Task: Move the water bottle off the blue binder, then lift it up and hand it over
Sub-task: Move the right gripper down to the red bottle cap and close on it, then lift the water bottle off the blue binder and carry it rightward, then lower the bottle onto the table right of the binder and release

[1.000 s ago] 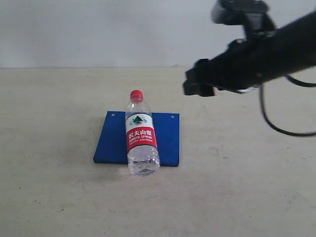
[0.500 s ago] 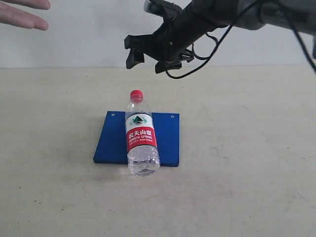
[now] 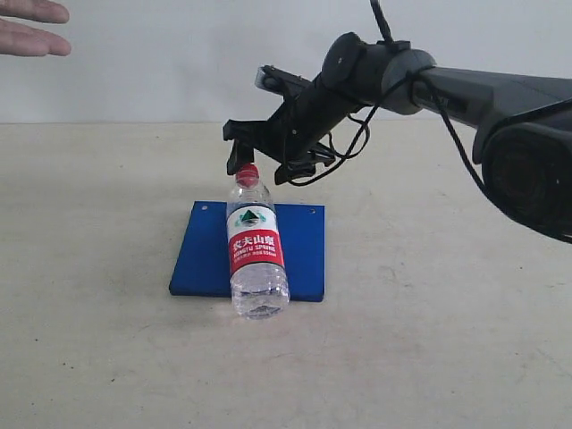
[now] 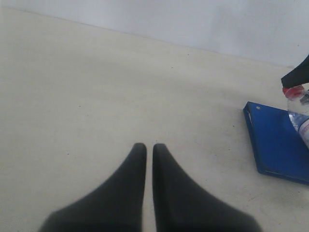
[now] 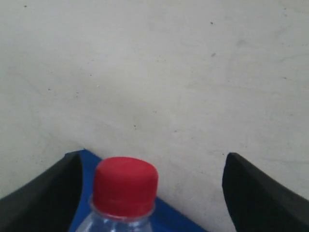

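The water bottle (image 3: 257, 246) lies on its side across the blue binder (image 3: 201, 255), red cap (image 3: 248, 172) toward the back. My right gripper (image 3: 260, 170) reaches in from the right, open, one finger on each side of the cap and not touching it. In the right wrist view the cap (image 5: 125, 186) sits closer to one finger, with the right gripper (image 5: 152, 162) wide open around it. My left gripper (image 4: 149, 145) is shut and empty over bare table, well away from the binder (image 4: 275, 140) and bottle (image 4: 301, 116).
A person's open hand (image 3: 31, 27) hovers at the far left, above the table's back edge. The beige table (image 3: 429, 340) spreads around the binder on all sides. A black cable (image 3: 344, 152) hangs under the right arm.
The right arm has swung left across the table and dropped, bringing its open fingers down around the bottle's cap. The hand at far left came into view. Bottle and binder have not moved.
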